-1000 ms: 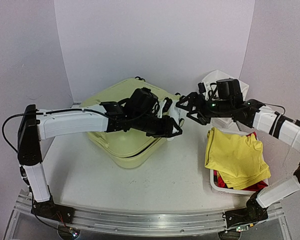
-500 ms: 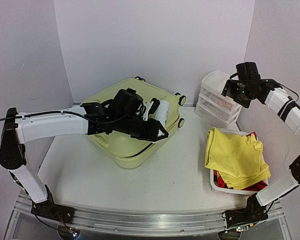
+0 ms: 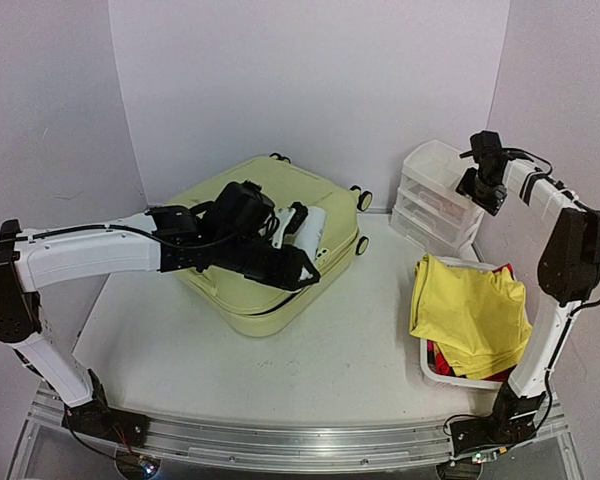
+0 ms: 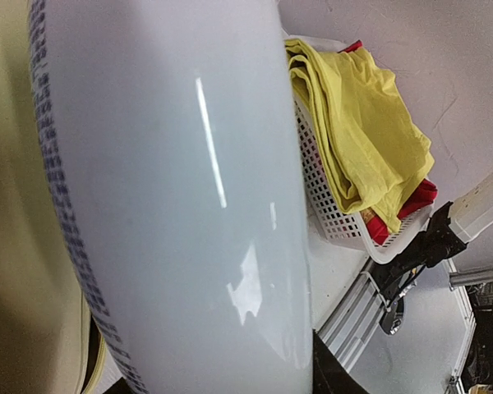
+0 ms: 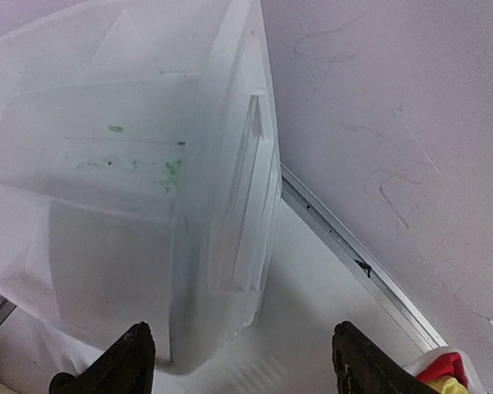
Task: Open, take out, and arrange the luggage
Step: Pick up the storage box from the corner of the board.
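The luggage [image 3: 250,290] is a pale yellow-green hard-shell suitcase lying flat and closed in the middle of the table, with its black wheels at the back right. Its shell shows at the left edge of the left wrist view [image 4: 8,205]. My left gripper [image 3: 305,238] hovers over the suitcase's right side, shut on a glossy white bottle [image 3: 313,228]. That bottle fills the left wrist view [image 4: 172,205] and hides the fingers there. My right gripper [image 5: 246,365] is open and empty. It is raised at the back right [image 3: 479,190], over the white drawer organizer [image 5: 131,180].
The white drawer organizer [image 3: 430,200] stands at the back right against the wall. A white mesh basket [image 3: 450,372] at the right front holds folded yellow cloth [image 3: 470,310] over red items. It also shows in the left wrist view [image 4: 329,197].
My right gripper has pulled away from the bottle at the centre and swung across to the back right over the drawer organizer. My left gripper has carried the bottle left over the suitcase.
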{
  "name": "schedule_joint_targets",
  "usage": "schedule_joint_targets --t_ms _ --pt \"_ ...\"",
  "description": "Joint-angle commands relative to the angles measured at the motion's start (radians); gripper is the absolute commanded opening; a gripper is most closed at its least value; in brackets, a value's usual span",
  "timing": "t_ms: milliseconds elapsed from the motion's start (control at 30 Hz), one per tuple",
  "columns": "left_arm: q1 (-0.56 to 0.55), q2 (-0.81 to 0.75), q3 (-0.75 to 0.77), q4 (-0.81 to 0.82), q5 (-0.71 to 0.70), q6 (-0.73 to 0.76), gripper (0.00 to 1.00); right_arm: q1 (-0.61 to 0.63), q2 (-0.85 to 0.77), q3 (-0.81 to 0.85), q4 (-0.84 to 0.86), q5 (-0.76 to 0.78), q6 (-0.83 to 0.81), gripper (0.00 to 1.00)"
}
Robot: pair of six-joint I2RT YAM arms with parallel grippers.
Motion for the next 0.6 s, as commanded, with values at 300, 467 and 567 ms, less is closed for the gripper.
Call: schedule_joint_targets --t_ms 300,467,567 --pt "0.002 -0.09 0.0 -0.029 -0.127 0.079 0.3 -0.026 0.113 0.133 0.032 0.052 -0.006 0.61" --pt "0.001 -0.074 0.008 -0.072 -0.191 0.094 0.3 -0.026 0.101 0.111 0.018 0.061 -0.059 0.45" --pt "0.001 -0.063 0.002 -0.075 -0.195 0.104 0.3 -0.026 0.076 0.09 -0.008 0.068 -0.099 0.3"
